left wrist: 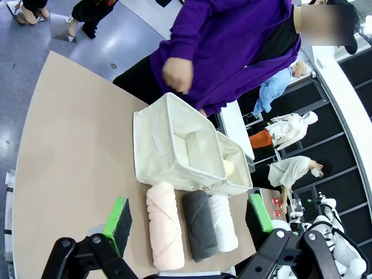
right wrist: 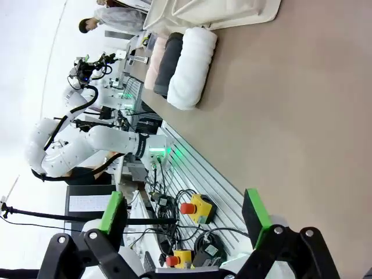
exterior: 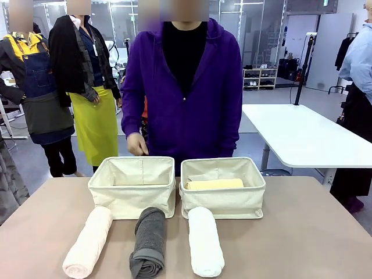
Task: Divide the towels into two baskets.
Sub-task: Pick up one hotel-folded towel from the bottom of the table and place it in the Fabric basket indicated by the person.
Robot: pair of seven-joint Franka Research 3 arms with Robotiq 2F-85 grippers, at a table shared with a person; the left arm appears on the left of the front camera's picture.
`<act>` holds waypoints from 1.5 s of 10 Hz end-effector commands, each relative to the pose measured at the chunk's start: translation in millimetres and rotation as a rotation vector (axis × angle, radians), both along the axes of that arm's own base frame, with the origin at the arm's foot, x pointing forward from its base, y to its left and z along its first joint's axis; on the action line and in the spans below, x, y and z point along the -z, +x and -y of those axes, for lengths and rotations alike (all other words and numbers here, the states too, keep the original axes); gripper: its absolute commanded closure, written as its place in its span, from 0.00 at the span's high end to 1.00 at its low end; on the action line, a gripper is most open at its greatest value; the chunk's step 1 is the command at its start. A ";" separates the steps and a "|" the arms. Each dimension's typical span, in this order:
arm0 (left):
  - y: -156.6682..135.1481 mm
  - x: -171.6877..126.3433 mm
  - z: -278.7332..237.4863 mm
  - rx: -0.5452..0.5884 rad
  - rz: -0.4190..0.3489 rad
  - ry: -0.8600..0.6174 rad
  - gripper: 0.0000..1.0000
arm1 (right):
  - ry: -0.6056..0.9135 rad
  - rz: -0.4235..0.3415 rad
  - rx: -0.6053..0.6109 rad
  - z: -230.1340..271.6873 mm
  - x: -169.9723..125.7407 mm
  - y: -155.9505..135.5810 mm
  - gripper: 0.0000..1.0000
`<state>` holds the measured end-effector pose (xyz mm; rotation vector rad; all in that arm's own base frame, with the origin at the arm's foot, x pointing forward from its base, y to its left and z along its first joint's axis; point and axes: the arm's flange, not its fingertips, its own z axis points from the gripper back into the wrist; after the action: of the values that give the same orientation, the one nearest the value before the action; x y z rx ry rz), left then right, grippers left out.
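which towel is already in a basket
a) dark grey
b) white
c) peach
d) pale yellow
d, the pale yellow towel lies inside the basket on the robot's right, while the peach towel, dark grey towel and white towel lie on the table in front of the baskets.

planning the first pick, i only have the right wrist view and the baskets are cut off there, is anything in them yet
Observer: Yes, a pale yellow towel lies in the right basket.
Operator: and the other one
Observer: The left basket has nothing inside.
Operator: where's the person
Observer: Standing behind the baskets; the person's hand hangs just beyond the left basket's far rim.
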<state>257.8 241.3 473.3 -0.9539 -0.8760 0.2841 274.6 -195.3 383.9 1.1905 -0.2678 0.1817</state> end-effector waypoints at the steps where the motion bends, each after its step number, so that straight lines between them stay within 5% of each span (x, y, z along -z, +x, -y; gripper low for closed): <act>1: -0.4 -0.6 -2.3 0.003 0.023 -0.015 1.00 | -0.040 -0.003 0.003 1.0 -6.3 -0.4 1.00; 15: -0.4 -0.6 -2.3 0.003 0.023 -0.015 1.00 | -0.040 -0.003 0.003 1.0 -6.3 -0.4 1.00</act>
<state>257.8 241.3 473.3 -0.9539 -0.8760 0.2841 278.4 -198.3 390.2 1.1708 -0.2715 0.1919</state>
